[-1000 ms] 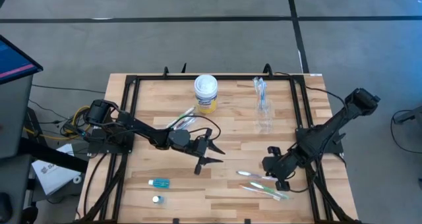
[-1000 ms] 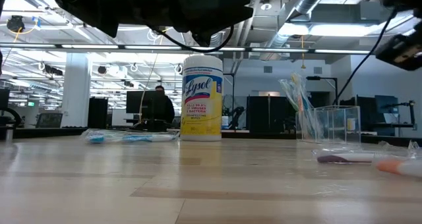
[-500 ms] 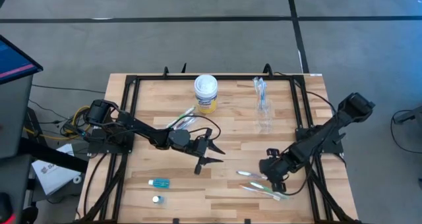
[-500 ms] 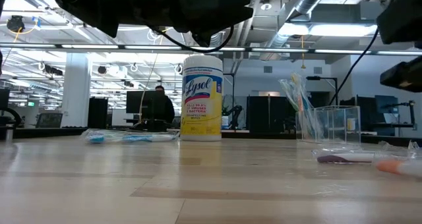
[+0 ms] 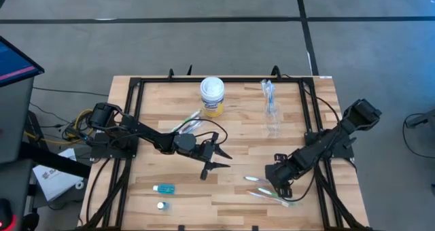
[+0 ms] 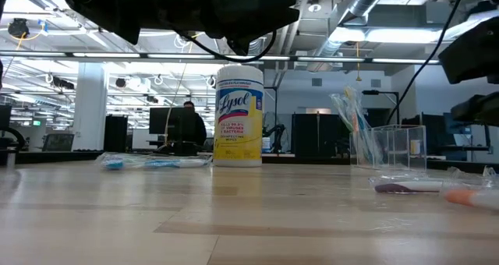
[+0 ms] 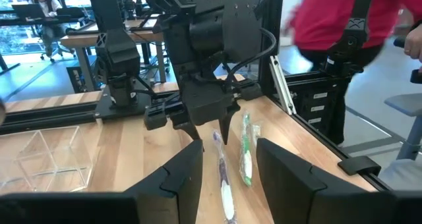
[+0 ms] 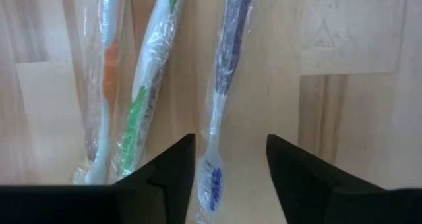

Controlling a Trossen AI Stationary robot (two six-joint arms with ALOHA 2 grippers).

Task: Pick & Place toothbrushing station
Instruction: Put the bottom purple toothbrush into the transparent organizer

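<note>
- While my right gripper (image 5: pixel 275 181) hangs low over the near right part of the desk (image 5: pixel 238 129), I see its fingers (image 8: pixel 165 174) parted, with nothing between them but the purple-handled toothbrush (image 8: pixel 224 85) lying wrapped on the wood.
- Two more wrapped brushes lie just beside it in the right wrist view: a green-and-white toothbrush (image 8: pixel 148 72) and an orange-marked toothbrush (image 8: pixel 109 79). All three run roughly parallel, close together.
- From the left wrist view I can see the right gripper's jaws pointing down, just above the brush ends; touching or not, I cannot tell.
- My left gripper (image 5: pixel 216 157) sits mid-desk, fingers partly open, holding nothing.
- Clear cups (image 5: pixel 272 119) stand at the far right of the desk; the farther one holds a bundle of brushes (image 5: pixel 268 92) upright.
- Another pair of wrapped brushes (image 5: pixel 187 124) lies on the far left-centre, beside the left arm, near the canister (image 5: pixel 212 96).
- Blue tube (image 5: pixel 164 188) lies near the front left edge, with a small white cap (image 5: pixel 161 205) just nearer the edge, apart from it.
- Low view: canister upright, yellow label facing me; cups to its right.
- Person in a red top (image 7: pixel 343 16) stands beyond the desk, seen past the right arm.
</note>
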